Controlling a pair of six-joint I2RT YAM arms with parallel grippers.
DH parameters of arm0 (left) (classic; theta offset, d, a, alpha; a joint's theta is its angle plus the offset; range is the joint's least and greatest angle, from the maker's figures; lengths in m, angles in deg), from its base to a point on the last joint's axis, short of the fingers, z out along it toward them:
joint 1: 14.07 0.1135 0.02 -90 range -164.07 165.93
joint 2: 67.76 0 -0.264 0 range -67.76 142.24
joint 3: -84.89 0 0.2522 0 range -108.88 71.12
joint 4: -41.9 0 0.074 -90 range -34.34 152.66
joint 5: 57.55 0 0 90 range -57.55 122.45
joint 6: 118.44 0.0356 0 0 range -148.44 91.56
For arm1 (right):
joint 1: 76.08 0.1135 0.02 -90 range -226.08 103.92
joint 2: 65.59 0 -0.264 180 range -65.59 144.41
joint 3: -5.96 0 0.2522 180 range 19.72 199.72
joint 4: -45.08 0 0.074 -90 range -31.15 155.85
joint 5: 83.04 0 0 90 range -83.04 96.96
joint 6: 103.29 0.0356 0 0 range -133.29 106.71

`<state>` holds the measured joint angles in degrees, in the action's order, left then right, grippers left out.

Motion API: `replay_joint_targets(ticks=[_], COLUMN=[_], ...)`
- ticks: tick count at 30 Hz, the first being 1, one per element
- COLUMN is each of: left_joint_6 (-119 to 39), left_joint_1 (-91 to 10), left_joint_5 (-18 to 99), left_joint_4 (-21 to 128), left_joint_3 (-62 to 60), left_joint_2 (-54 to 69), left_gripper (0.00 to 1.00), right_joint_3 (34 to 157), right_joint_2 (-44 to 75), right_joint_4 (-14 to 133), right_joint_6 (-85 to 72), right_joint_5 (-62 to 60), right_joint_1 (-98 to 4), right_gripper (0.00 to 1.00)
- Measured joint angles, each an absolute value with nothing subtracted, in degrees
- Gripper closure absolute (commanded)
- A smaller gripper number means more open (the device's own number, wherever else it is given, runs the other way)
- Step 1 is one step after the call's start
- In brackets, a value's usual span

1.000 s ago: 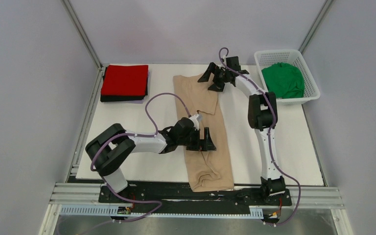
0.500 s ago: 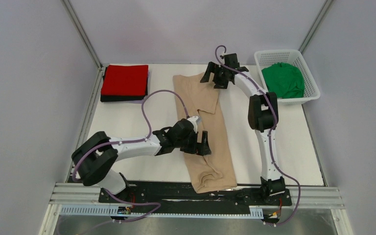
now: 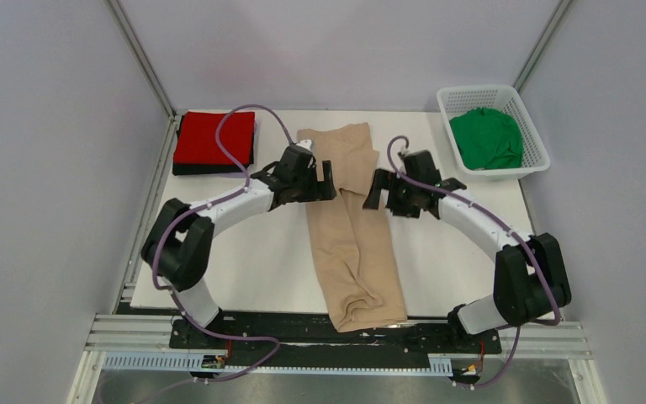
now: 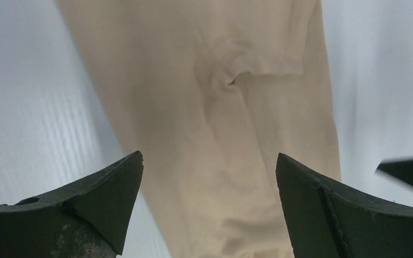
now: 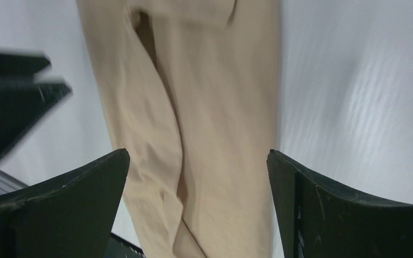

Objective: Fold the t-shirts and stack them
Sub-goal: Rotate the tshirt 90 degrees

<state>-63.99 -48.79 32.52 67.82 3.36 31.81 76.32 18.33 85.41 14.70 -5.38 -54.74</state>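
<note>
beige t-shirt point(image 3: 349, 227) lies as a long narrow strip down the middle of the desk point(image 3: 235, 261). we see our left tool point(image 3: 326, 178) and right tool point(image 3: 378, 192) flanking its far half, both spread wide, holding nothing. red t-shirt point(image 3: 214, 137) sits far left on a black t-shirt point(image 3: 206, 169); green t-shirt point(image 3: 486, 137) fills the basket point(image 3: 528, 118).

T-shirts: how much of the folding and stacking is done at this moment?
Done: the red shirt lies folded on the black shirt, far left. In hand: the beige shirt is a long strip mid-table; the left end effector and right end effector flank it, both open, holding nothing. Left: cross-folding it, stacking it, and the green shirt crumpled in the basket.
</note>
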Motion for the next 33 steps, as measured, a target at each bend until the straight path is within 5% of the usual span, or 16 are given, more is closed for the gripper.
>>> replay_joint_targets(ticks=[6, 15, 24, 33], left_joint_6=[-62.39, -63.83, -69.91, -71.62], left_joint_1=[-48.39, -43.19, -37.66, -37.16], left_joint_5=[31.32, 35.63, 45.84, 47.15], left_joint_4=[69.88, 75.93, 77.79, 78.12], left_joint_3=[-13.19, -36.42, -47.92, -48.84], left_joint_2=[48.03, 65.99, 73.27, 73.86], left_gripper=[0.00, 0.00, 0.00, 0.00], right_joint_3=[63.97, 62.27, 71.49, 71.64], right_joint_2=[12.56, 16.45, 26.31, 15.08], right_joint_4=[84.47, 78.55, 77.52, 80.56], right_joint_6=[18.74, 21.67, 20.47, 15.55], right_joint_5=[-5.01, -1.86, 1.37, 2.16], right_joint_1=[-46.44, -45.41, -48.18, -40.86], right_gripper=[0.00, 0.00, 0.00, 0.09])
